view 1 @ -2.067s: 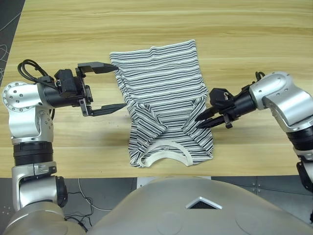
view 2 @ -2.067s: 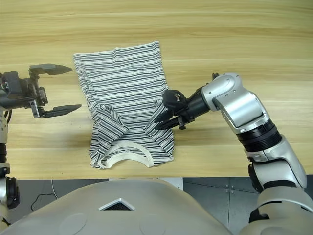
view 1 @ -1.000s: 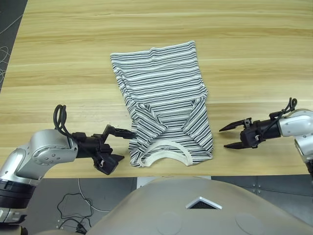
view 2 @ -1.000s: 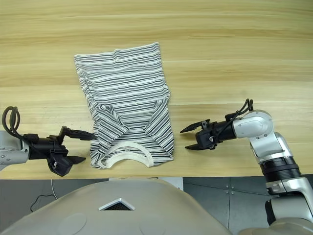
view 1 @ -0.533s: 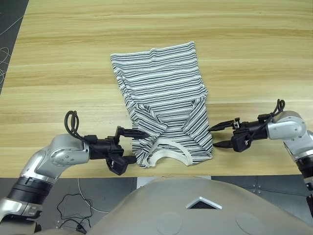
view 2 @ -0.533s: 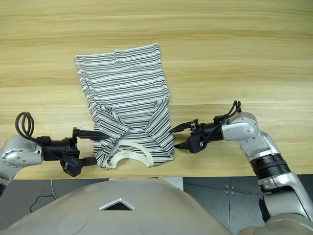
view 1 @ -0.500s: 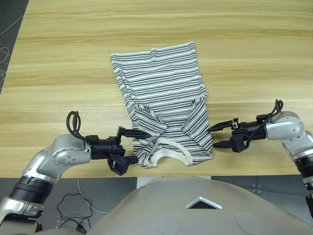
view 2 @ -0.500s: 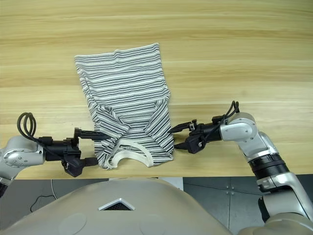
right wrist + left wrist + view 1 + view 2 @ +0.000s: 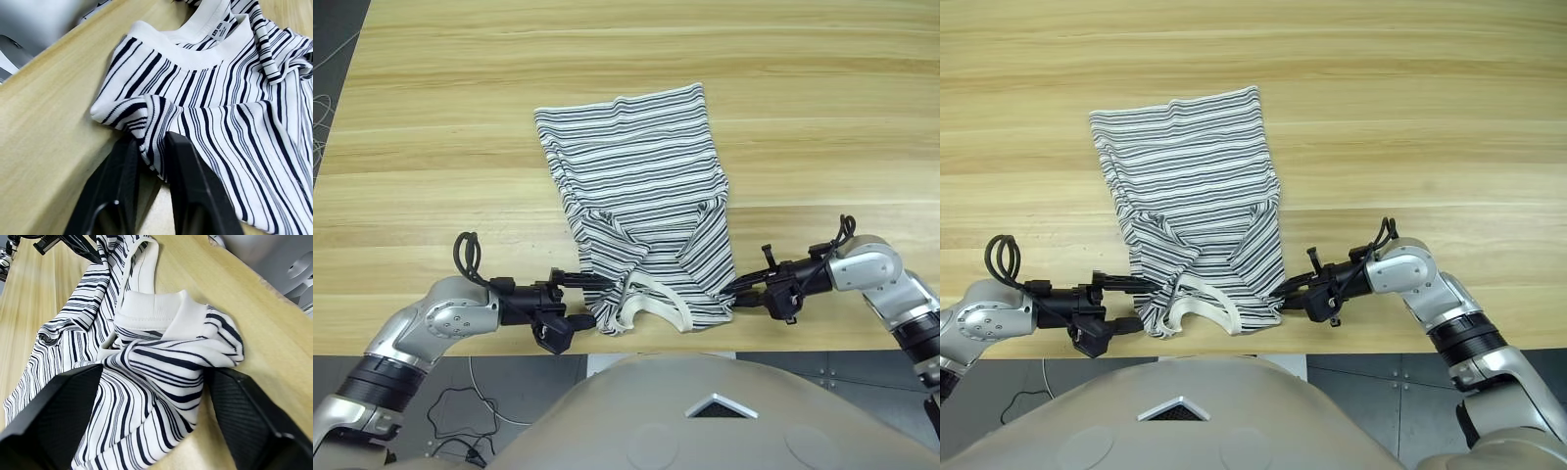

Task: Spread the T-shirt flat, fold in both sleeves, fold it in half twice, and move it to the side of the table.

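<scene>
Looking at this one, both sleeves (image 9: 705,230) are already folded in, so I'd call the step in hand the first half-fold. The T-shirt (image 9: 641,176) lies flat on the worktop (image 9: 822,117), collar (image 9: 651,305) end nearest the two hands and hem (image 9: 617,103) at the far end, well away from both of them.

The left hand (image 9: 589,299) sits at its near shoulder corner with its fingers (image 9: 54,416) spread wide. The cloth is bunched up between them, but nothing is pinched yet. The right hand (image 9: 739,291) is at the opposite corner and its fingers (image 9: 115,181) are nearly together, nipping a small fold of the striped edge.

To do this well, I reckon:
- Push the left hand a touch further in before it closes. That corner is crumpled, and it could catch only the collar rib or the top layer and leave the sleeve behind.
- The right hand's bite looks shallow, right on the edge, so it could slip once the weight comes on.
- Lift both corners together and level, with a bit of tension between the hands so the middle doesn't sag.
- Carry them straight out toward the hem and lay corner on corner, low over the cloth, so the sleeve flaps don't flop open.
</scene>
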`<action>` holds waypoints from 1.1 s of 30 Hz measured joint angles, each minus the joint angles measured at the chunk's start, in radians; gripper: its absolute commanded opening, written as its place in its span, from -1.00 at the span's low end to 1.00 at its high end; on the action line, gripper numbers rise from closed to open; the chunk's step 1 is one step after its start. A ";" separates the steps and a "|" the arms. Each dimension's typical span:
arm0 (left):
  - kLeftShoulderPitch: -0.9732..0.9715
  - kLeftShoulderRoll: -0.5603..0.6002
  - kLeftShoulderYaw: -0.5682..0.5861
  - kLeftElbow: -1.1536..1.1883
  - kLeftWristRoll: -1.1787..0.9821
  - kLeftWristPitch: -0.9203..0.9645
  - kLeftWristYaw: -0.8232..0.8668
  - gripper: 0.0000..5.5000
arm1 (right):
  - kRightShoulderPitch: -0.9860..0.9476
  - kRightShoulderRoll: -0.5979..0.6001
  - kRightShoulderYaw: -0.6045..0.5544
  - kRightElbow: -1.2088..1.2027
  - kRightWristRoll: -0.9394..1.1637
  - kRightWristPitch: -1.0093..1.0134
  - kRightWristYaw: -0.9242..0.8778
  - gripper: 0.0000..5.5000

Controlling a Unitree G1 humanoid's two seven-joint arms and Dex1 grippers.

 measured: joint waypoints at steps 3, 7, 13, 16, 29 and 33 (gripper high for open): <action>-0.003 -0.004 -0.011 0.067 0.018 -0.071 0.046 0.04 | 0.002 0.000 0.005 0.000 0.000 0.001 0.000 -0.96; -0.048 -0.029 -0.038 0.161 0.032 -0.126 0.088 -0.19 | 0.001 0.000 0.005 0.003 -0.002 -0.002 -0.005 -0.96; -0.149 -0.069 -0.088 0.320 0.054 -0.204 0.135 -0.61 | 0.001 0.004 0.008 0.001 -0.002 0.006 -0.014 -0.96; -0.177 -0.071 -0.108 0.341 0.059 -0.209 0.136 -0.75 | 0.001 0.011 0.009 -0.004 -0.004 0.010 -0.019 -0.96; -0.110 0.044 -0.197 0.115 -0.330 0.147 -0.156 -0.96 | 0.009 0.001 0.002 -0.113 0.168 0.231 0.076 -0.96; -0.115 0.191 -0.145 -0.139 -0.668 0.484 -0.352 -0.96 | -0.037 -0.010 -0.039 -0.168 0.302 0.423 0.162 -0.96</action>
